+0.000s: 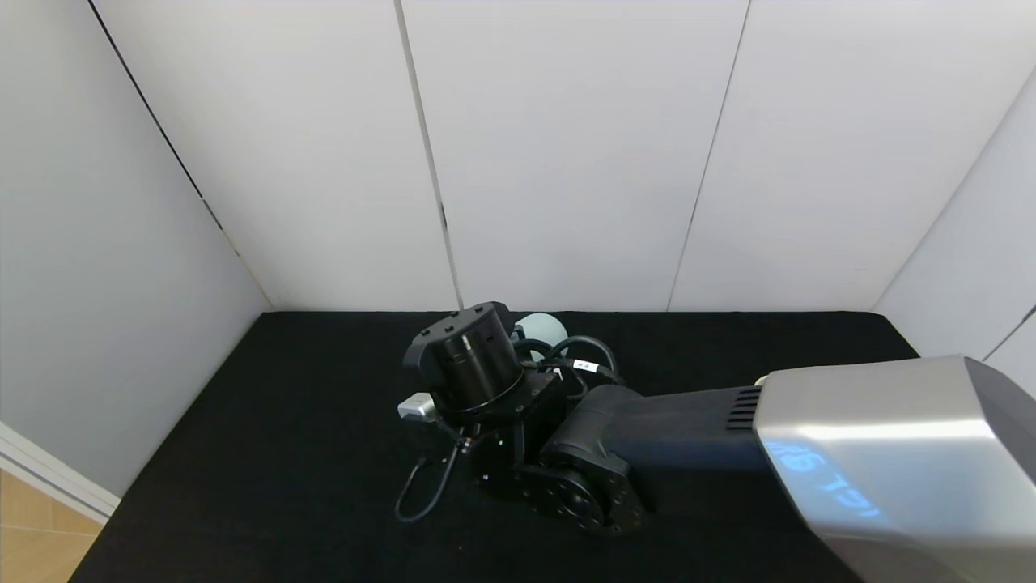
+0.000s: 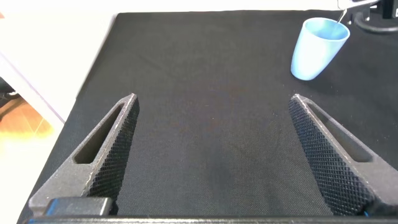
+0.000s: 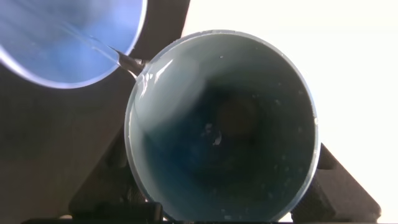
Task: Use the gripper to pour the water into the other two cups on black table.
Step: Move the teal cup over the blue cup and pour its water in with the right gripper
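Water (image 3: 127,62) leaves the tilted teal-green cup (image 3: 224,124) in a thin stream and falls into the light blue cup (image 2: 318,47) just below its lip, your right end effector (image 1: 486,389) clenched around the teal-green cup near the middle of the black worktop (image 1: 267,453). You see the pouring cup only in part from the head view, behind the wrist; the light blue cup stands upright on the cloth, and the cream-beige cup is not clearly in view. Your left end effector (image 2: 211,155) hangs released over bare cloth, well apart from the pour. Judging by the look, these matte tumblers are light, stiff and smooth, so hold the teal-green cup around its mid-wall, firmly enough that it cannot swivel. An empty tumbler could tip at a nudge from the rim.
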